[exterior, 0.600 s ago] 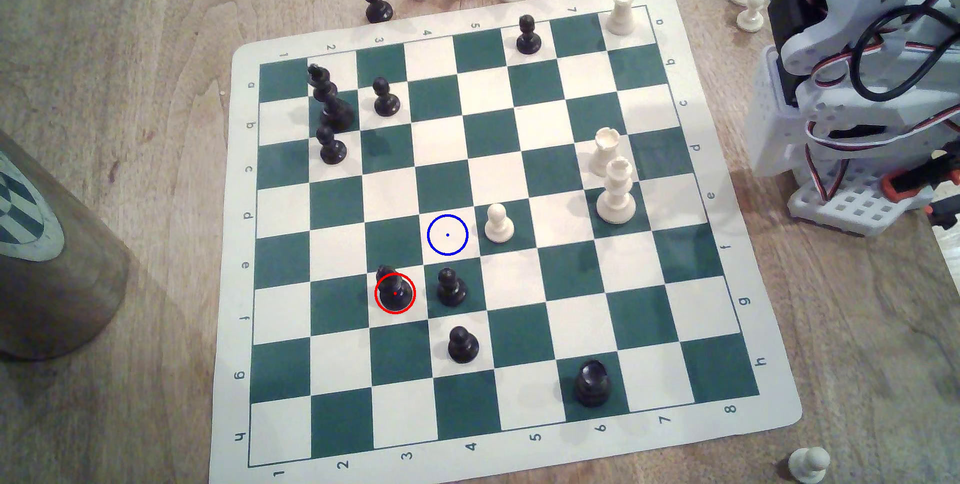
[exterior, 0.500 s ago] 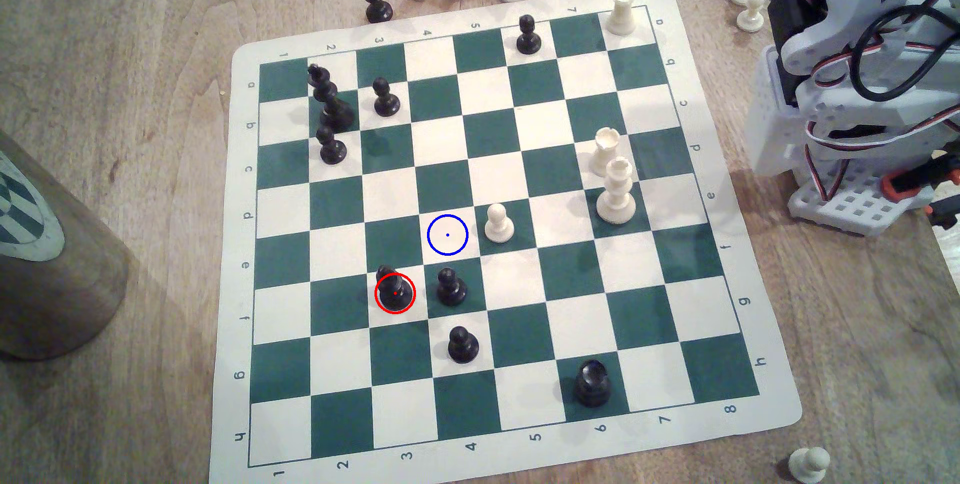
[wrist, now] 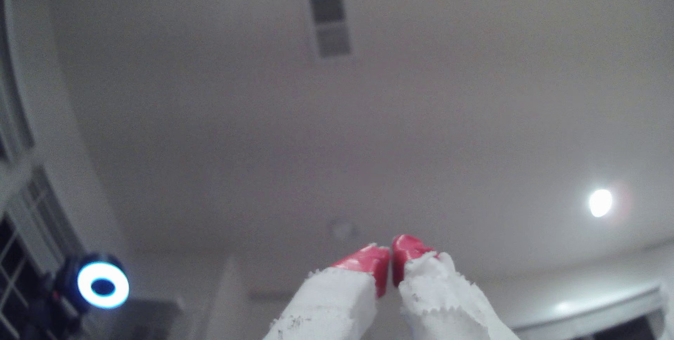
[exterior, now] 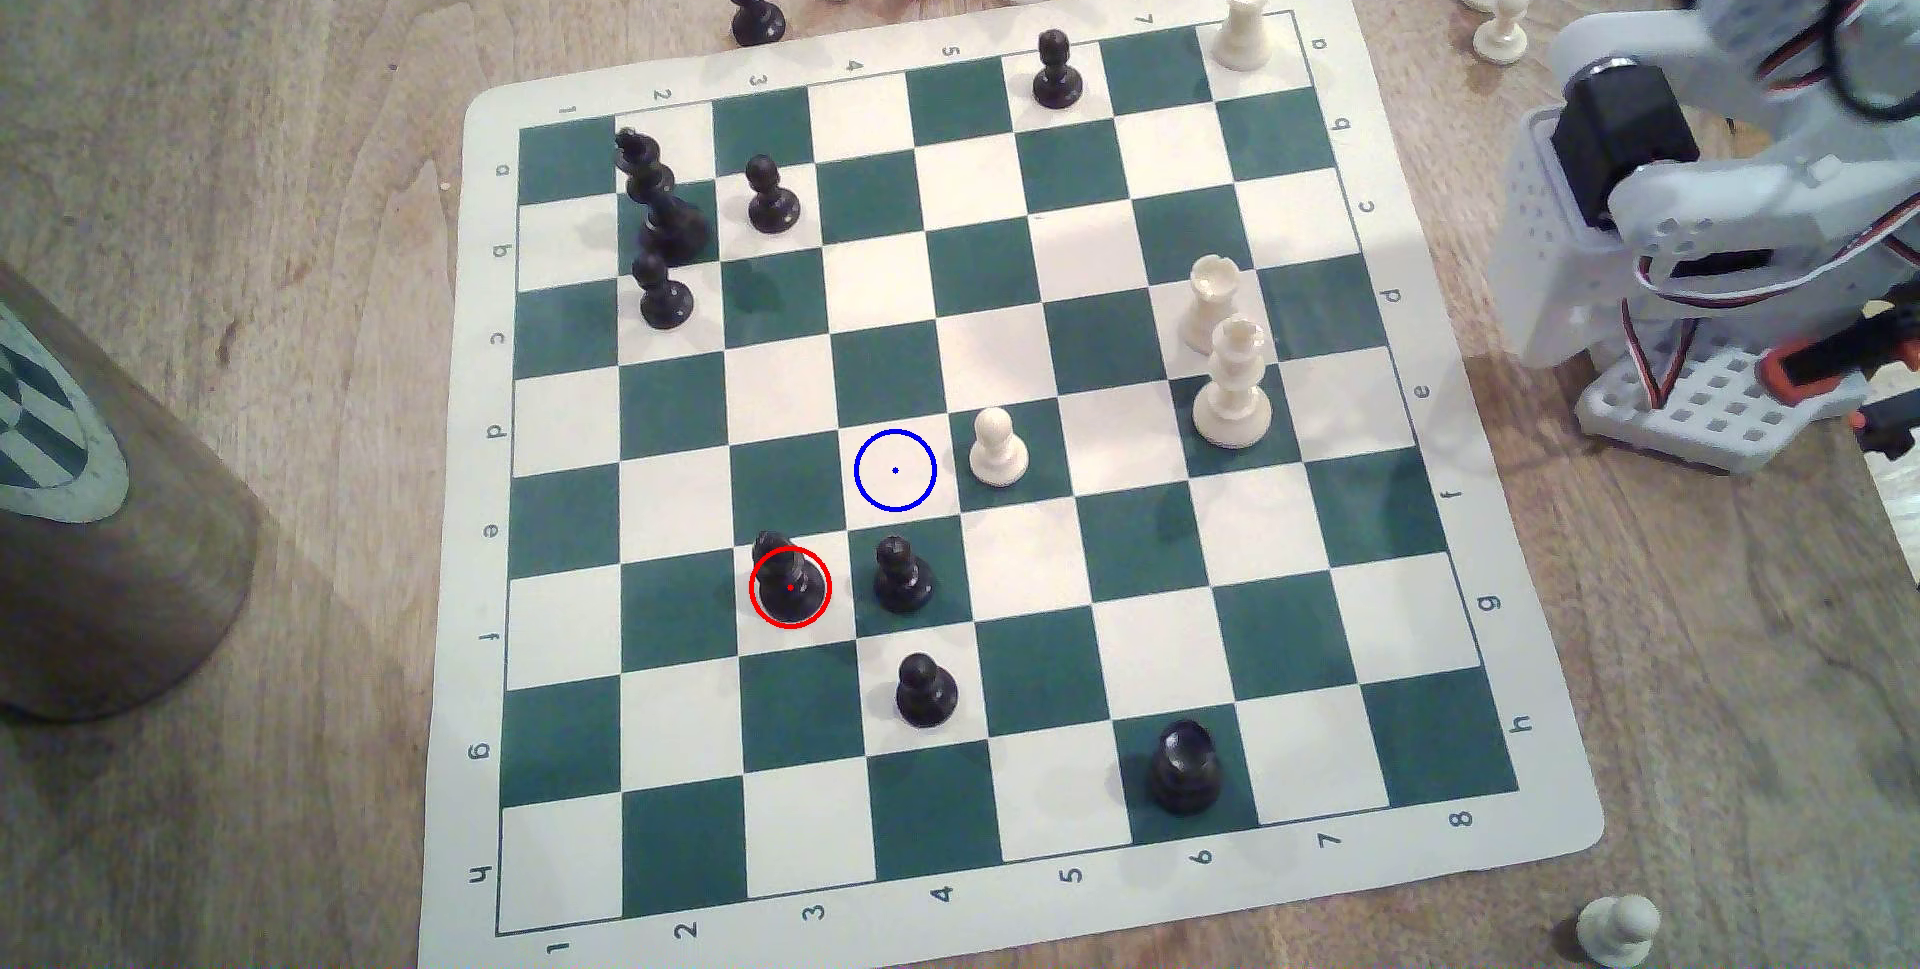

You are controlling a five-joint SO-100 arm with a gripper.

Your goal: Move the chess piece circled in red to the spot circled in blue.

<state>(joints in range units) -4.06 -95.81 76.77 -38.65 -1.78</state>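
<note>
Against the ceiling, tool (wrist: 390, 252) closed, empty.

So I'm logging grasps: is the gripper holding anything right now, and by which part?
Nothing is held. The gripper has its red tips shut together on nothing, pointing at the ceiling, while the black chess piece stands in its red ring on the board.

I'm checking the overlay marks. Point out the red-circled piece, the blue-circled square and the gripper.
Red-circled piece (exterior: 790, 583): exterior view, on its base.
Blue-circled square (exterior: 896, 471): exterior view, at its centre dot.
Gripper (wrist: 390, 252): wrist view, between its red tips.
</note>
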